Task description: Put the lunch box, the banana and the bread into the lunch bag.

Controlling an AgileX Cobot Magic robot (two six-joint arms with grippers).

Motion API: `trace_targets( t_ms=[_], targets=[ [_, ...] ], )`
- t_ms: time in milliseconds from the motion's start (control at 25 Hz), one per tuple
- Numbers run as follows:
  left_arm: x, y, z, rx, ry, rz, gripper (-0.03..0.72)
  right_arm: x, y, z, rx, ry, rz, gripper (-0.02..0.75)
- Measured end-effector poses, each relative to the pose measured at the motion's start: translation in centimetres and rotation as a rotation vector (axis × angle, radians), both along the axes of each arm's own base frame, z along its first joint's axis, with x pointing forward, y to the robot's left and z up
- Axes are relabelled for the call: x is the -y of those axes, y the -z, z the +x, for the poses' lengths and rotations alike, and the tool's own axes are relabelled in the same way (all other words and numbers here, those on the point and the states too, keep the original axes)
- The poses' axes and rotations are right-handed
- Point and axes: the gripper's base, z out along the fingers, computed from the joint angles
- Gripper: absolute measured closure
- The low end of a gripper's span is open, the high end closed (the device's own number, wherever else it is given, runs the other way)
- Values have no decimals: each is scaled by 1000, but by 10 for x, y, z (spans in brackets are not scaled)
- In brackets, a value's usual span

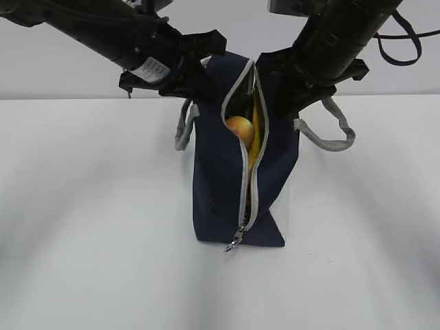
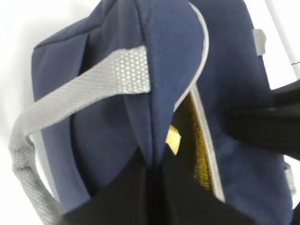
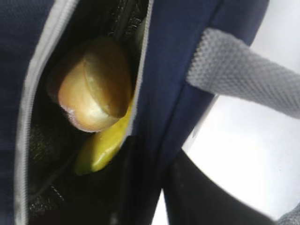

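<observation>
The navy lunch bag (image 1: 220, 185) stands upright on the white table, its grey zipper open along the upper front. The golden-brown bread (image 1: 240, 128) shows in the opening with the yellow banana (image 1: 258, 137) beside it. My left gripper (image 1: 189, 82) is shut on the bag's top left fabric (image 2: 93, 131), which is pinched between its black fingers (image 2: 136, 187). My right gripper (image 1: 289, 86) is opening at the bag's right opening edge (image 3: 173, 70). The right wrist view shows the bread (image 3: 93, 89) over the banana (image 3: 101, 147). The lunch box is hidden.
The metal zipper pull (image 1: 236, 239) hangs at the bag's bottom front. Grey webbing handles droop on the left (image 1: 182, 130) and right (image 1: 330, 134). A black cable loops at the top right (image 1: 405, 41).
</observation>
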Motion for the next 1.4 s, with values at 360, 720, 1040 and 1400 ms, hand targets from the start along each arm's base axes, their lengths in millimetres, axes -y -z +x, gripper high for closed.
trace_targets(
  t_ms=[360, 720, 1040, 1400],
  targets=[
    [-3, -4, -4, 13, 34, 53, 320, -1, -10, -6, 1, 1, 30, 311],
    [-11, -28, -23, 55, 146, 98, 312, 10, -50, -41, 71, -1, 62, 303],
    [-19, -41, -42, 74, 198, 116, 312, 18, -43, -97, 143, -64, 120, 302],
    [-38, -34, -80, 72, 206, 136, 312, 22, -3, -152, 219, -244, 230, 302]
  ],
)
